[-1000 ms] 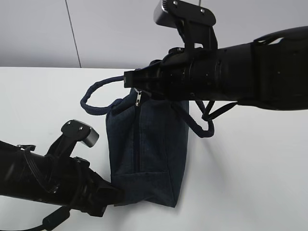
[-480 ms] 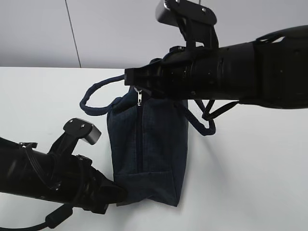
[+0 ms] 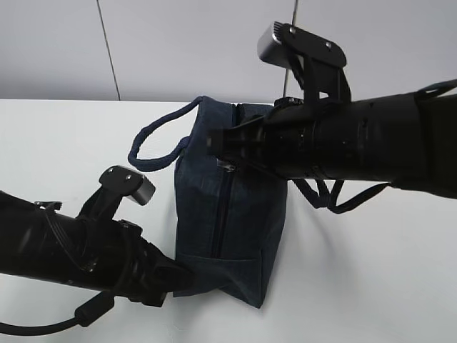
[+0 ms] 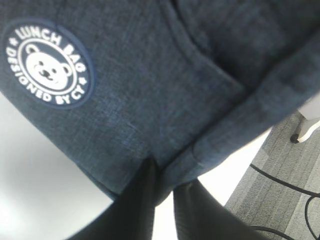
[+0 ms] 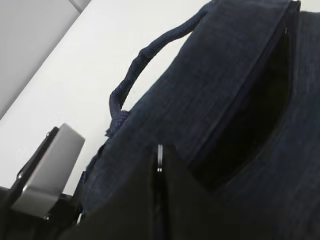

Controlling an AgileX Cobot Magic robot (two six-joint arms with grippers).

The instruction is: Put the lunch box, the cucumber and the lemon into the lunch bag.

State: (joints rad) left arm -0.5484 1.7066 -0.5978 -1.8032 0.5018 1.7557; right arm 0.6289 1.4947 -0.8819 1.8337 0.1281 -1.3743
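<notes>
The navy lunch bag (image 3: pixel 243 229) stands upright mid-table. My right gripper (image 3: pixel 218 143) is at its top, shut on the metal zipper pull (image 5: pixel 159 156), which shows between its tips (image 5: pixel 159 152). Beside the pull a dark slit of the bag's mouth (image 5: pixel 250 115) gapes. My left gripper (image 3: pixel 182 275) is low at the bag's bottom left corner. In the left wrist view its jaws (image 4: pixel 165 180) stand a narrow gap apart with a fold of the bag (image 4: pixel 150 90) between the tips. The round white logo (image 4: pixel 48 62) faces that camera. The lunch box, cucumber and lemon are out of view.
The white table (image 3: pixel 57 143) runs back to a grey wall. One loop handle (image 3: pixel 153 146) hangs to the bag's left, the other (image 3: pixel 328 200) under my right arm. Grey floor with cables (image 4: pixel 285 165) shows past the table edge.
My right gripper has moved right and down with the zipper pull. The bag's top has shifted right and now stands taller. My left gripper has crept slightly right at the bag's base.
</notes>
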